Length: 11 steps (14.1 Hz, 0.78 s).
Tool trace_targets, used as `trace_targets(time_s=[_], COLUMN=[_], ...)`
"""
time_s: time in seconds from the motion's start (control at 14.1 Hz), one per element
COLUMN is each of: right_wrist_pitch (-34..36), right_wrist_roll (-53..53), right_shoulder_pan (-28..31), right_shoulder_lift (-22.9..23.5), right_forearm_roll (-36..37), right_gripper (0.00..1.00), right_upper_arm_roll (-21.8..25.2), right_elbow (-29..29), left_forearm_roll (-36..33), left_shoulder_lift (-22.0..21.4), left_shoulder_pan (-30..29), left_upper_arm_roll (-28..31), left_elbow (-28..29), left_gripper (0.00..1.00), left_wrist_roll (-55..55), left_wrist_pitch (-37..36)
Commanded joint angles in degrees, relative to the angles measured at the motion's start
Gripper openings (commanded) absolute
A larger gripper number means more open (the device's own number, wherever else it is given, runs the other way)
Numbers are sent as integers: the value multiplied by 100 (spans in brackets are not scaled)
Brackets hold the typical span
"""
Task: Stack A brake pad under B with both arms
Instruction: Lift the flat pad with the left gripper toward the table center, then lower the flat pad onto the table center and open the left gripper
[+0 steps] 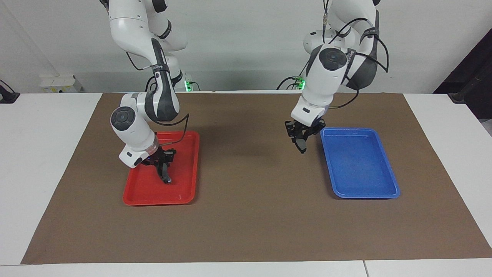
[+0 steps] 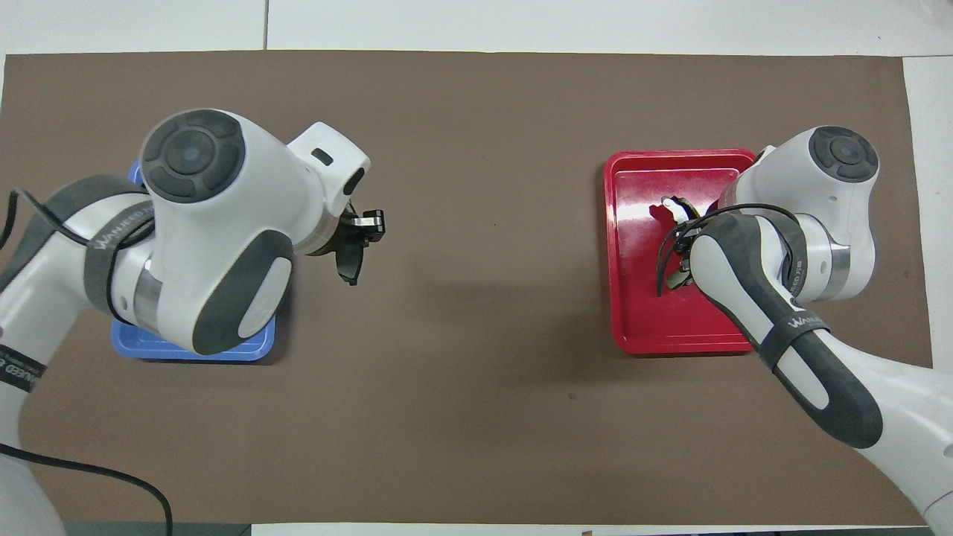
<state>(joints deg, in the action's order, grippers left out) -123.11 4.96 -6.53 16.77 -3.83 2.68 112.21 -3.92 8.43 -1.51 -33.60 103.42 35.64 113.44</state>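
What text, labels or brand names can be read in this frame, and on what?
"WANUKEO", rest unclear: black strap on the left arm.
"WANU", rest unclear: second strap on the right arm.
Strap lettering in the facing view: too small to read.
Nothing else.
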Motion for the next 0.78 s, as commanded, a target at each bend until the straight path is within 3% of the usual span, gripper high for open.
trace_targets(time_s=[0.0,0.49,0.71], right_wrist_pitch=[322,982,964], right_wrist_roll=[190,190,181], right_shoulder_pan=[81,160,169], right_shoulder_lift=[-33,-33,-25], right_forearm_roll=[-21,49,119], right_gripper=[0,0,0], right_upper_arm_roll=[-22,5,5], right_elbow=[-304,-770,-779], left_forearm_roll=[-389,-1479,-1533], left_shoulder_lift=[289,1458,1906], left_shoulder_pan=[386,1012,1223], left_upper_arm_roll=[-94,-112,-112], left_elbow=[-33,-112,-436], left_gripper=[1,1,1], left_wrist_roll=[749,2270,2333], left_wrist_pitch=[248,968,1031])
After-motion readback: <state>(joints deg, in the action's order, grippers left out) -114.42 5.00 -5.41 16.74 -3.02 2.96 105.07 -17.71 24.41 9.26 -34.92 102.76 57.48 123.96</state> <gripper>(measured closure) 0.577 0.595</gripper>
